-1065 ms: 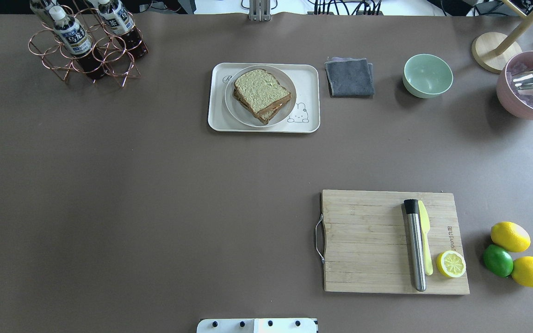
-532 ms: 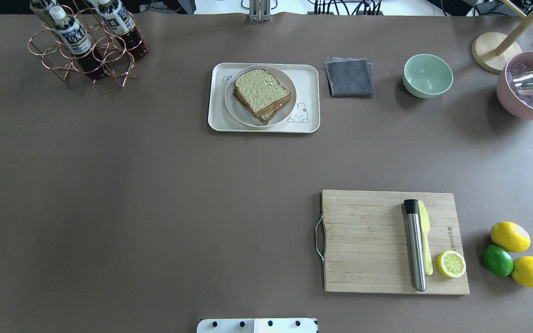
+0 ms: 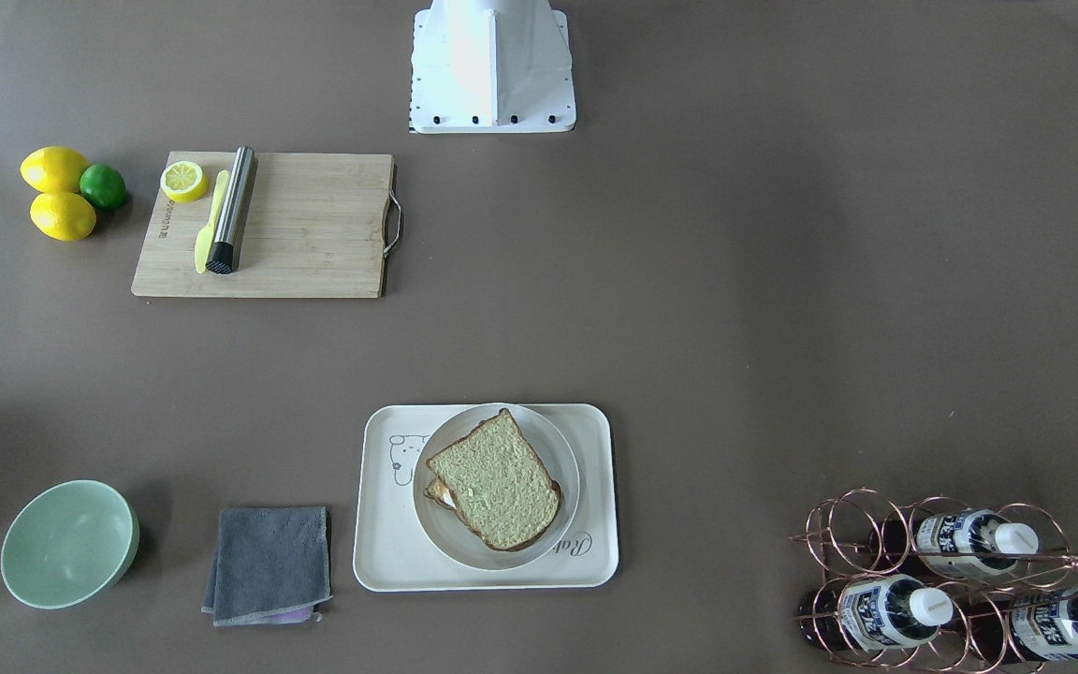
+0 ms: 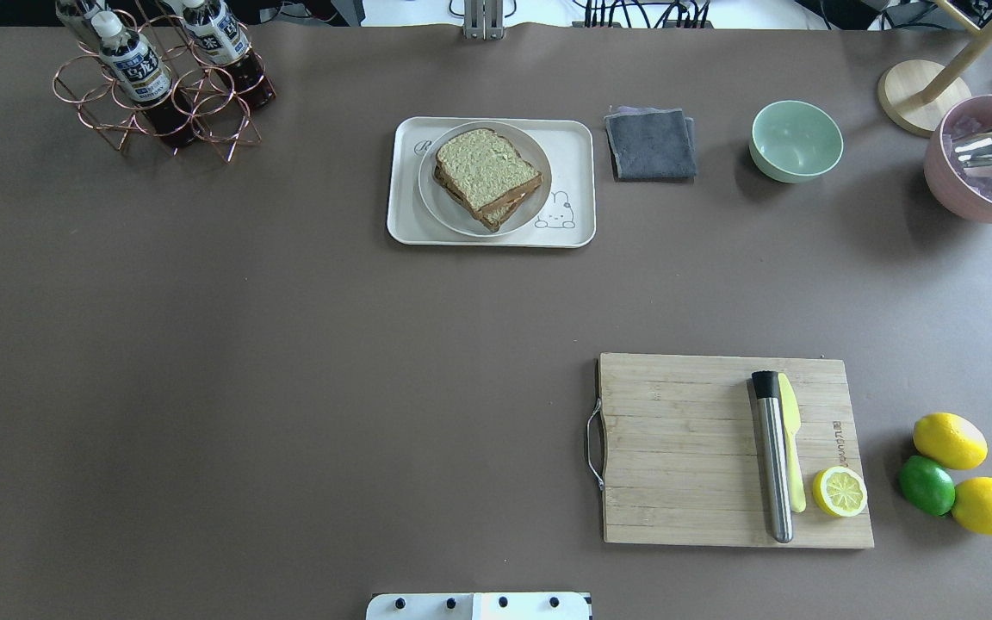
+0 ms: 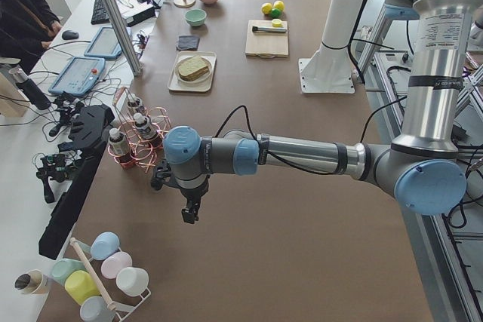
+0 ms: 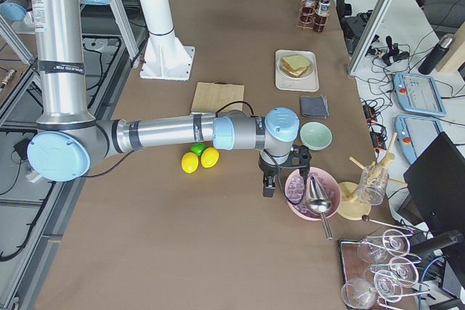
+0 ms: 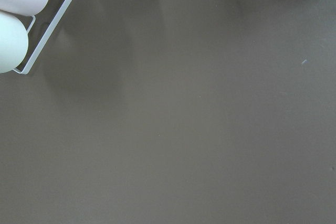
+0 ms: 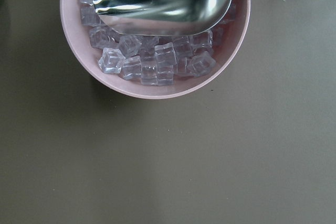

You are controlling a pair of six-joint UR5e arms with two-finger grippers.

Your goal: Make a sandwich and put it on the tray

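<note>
The sandwich (image 4: 487, 176), two slices of greenish-tan bread with egg between, lies on a round white plate (image 4: 427, 185) on the cream tray (image 4: 406, 222) at the table's far middle. It also shows in the front-facing view (image 3: 494, 491). My left gripper (image 5: 190, 215) hangs over the table's left end beyond the bottle rack, far from the tray. My right gripper (image 6: 269, 186) hangs at the right end beside the pink ice bowl. Both show only in side views, so I cannot tell whether they are open or shut.
A wooden cutting board (image 4: 677, 448) holds a steel muddler (image 4: 773, 456), a yellow knife and a lemon half (image 4: 840, 492). Two lemons and a lime (image 4: 926, 485) lie to its right. A grey cloth (image 4: 651, 144), green bowl (image 4: 796, 140), pink ice bowl (image 8: 157, 92) and bottle rack (image 4: 160, 86) line the far side.
</note>
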